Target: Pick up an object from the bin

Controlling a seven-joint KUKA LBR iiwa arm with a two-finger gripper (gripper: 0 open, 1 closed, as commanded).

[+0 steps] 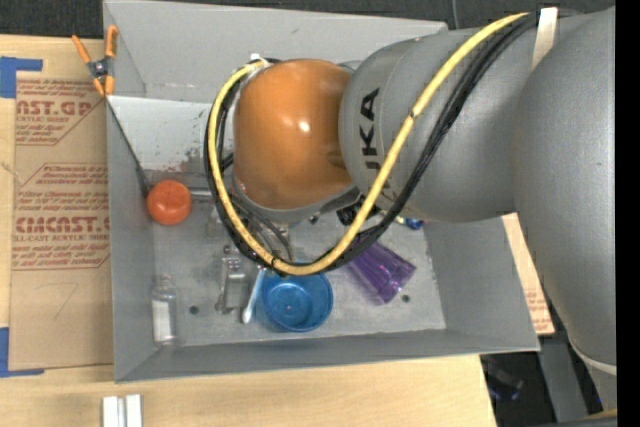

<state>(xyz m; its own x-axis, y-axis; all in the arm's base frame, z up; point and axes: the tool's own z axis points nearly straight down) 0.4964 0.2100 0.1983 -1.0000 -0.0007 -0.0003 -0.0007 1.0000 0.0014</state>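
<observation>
bin (150, 130) grey | round thing (169, 201) orange | bowl (294, 303) blue | cup (382, 273) see-through purple | wrist cover (290, 130) orange | cable (420, 110) yellow

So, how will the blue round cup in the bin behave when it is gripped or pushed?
The blue cup looks like moulded plastic, so it is probably stiff and light. It seems to stand mouth up, so a push would likely slide it, not roll it. Its glossy rim may slip.

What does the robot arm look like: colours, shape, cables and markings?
The arm is thick, rounded and silver-grey, with black letters "KA" on one ring. A glossy orange cover caps its wrist. A yellow cable and black cables run along it and loop round the cover; a white band binds them.
</observation>
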